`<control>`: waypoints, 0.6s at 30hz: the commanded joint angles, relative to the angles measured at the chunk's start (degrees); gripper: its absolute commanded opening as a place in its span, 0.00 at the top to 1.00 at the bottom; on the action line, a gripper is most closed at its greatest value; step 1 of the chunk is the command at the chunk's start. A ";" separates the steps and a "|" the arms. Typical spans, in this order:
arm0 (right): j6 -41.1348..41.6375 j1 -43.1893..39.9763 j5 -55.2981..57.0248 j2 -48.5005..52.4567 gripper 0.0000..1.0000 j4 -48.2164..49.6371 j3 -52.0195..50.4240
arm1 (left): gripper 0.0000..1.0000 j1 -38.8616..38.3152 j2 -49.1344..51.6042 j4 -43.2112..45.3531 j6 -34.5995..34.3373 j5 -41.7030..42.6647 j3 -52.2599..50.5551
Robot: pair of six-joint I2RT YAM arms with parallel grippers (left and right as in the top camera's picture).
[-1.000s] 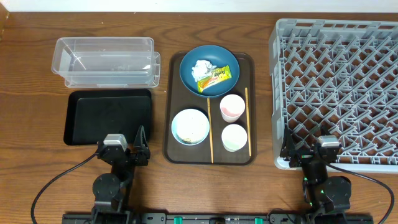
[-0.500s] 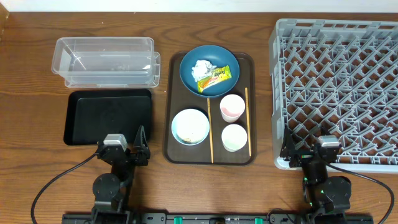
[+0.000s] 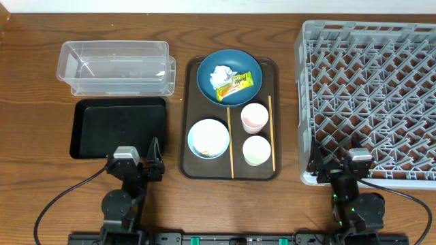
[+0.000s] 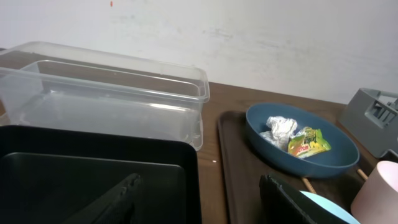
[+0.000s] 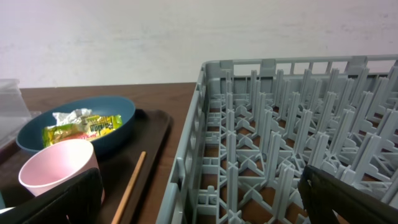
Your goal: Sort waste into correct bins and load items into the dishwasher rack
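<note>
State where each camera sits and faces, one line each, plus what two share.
Overhead: above the table, looking down on tub, black tray, brown tray, rack; left arm, right arm at bottom.
Left wrist: low, facing wall over black tray and tub; left gripper at bottom.
Right wrist: low, facing wall over rack; right gripper at bottom.
Shared: both wrist views show the blue dish.

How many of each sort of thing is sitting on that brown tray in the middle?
Dish: 1
Bowl: 1
Cups: 2 (pink, green)
Chopsticks: 2 ()
Tissue: 1
Wrapper: 1
Total: 8, leaving the rice in the bowl uncounted.
</note>
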 commanded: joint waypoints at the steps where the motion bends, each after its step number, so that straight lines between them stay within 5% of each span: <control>1: 0.13 0.55 -0.15 -0.22 0.01 -0.26 -0.09 | 0.37 0.28 -0.24 -2.23 -0.28 0.28 -0.81; 18: 6.62 0.55 -1.07 0.52 0.01 -1.22 1.70 | 0.37 0.28 15.50 -6.82 -6.99 6.40 9.16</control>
